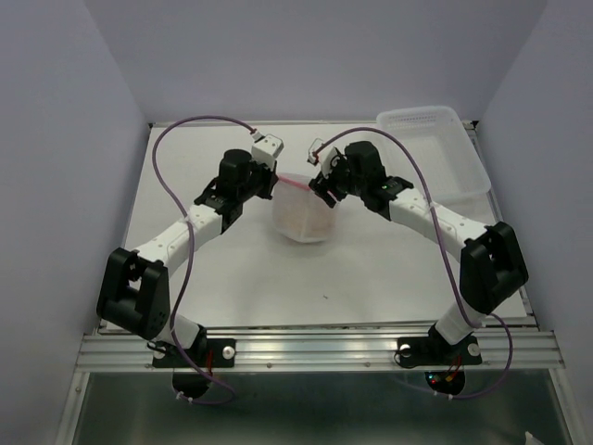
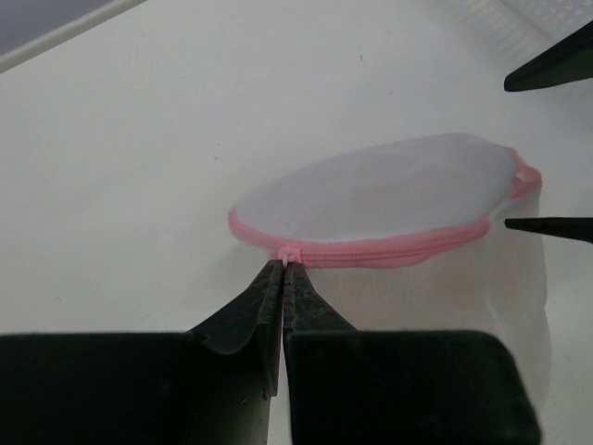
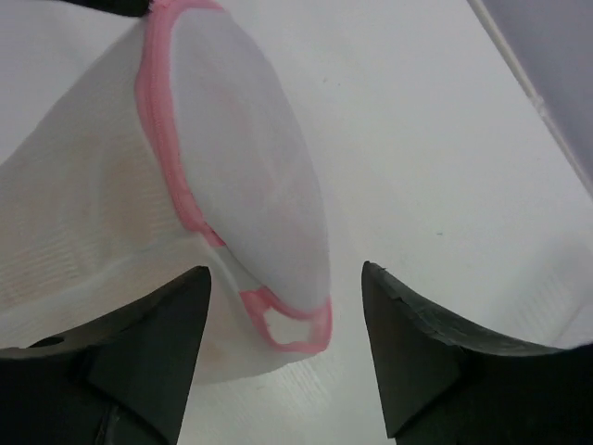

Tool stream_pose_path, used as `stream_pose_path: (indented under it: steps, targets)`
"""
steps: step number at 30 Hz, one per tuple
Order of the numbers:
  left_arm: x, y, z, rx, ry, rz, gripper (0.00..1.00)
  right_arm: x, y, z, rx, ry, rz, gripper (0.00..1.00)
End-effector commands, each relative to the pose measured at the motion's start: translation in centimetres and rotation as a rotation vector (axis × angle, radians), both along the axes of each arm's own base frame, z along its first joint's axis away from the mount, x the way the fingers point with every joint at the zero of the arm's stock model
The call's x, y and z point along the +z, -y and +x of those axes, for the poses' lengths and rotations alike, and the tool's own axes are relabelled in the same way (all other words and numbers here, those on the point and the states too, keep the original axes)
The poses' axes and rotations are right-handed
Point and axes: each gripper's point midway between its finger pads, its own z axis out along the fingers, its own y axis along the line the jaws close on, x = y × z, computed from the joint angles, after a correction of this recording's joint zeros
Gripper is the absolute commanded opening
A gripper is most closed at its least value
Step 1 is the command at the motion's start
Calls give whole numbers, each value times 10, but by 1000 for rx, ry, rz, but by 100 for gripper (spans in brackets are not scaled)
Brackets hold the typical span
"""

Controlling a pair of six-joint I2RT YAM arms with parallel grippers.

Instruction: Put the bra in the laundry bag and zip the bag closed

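Note:
The laundry bag [image 1: 301, 215] stands as a white mesh dome on the table between my two arms. Its pink zipper rim runs closed around the lid [image 2: 389, 185]. The bra is hidden; only a faint peach tint shows through the mesh [image 3: 83, 260]. My left gripper [image 2: 283, 264] is shut on the small pink zipper pull [image 2: 288, 252] at the bag's left side [image 1: 276, 182]. At the bag's right side, my right gripper [image 3: 287, 278] is open, its fingers either side of the bag's pink loop [image 3: 296, 320] without touching it.
A rectangular clear-white plastic basket [image 1: 435, 148] sits at the back right corner. Grey walls enclose the table on three sides. My right fingertips [image 2: 547, 224] show at the right edge of the left wrist view.

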Motion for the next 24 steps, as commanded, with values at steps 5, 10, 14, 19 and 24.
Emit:
stream_pose_path:
  steps: [5,10,14,19,24]
  targets:
    - [40,0,6,37,57,-124,0,36,12,-11,24,66,29,100]
    - [49,12,1,26,44,-142,0,67,-1,-32,134,98,114,96]
    - [60,21,-6,28,36,-183,0,66,-24,-37,222,39,167,92]
    - [66,29,-10,85,-27,-224,0,59,-49,-32,244,8,174,84]
    - [65,40,-15,91,-75,-271,0,54,-62,-25,250,-9,185,80]
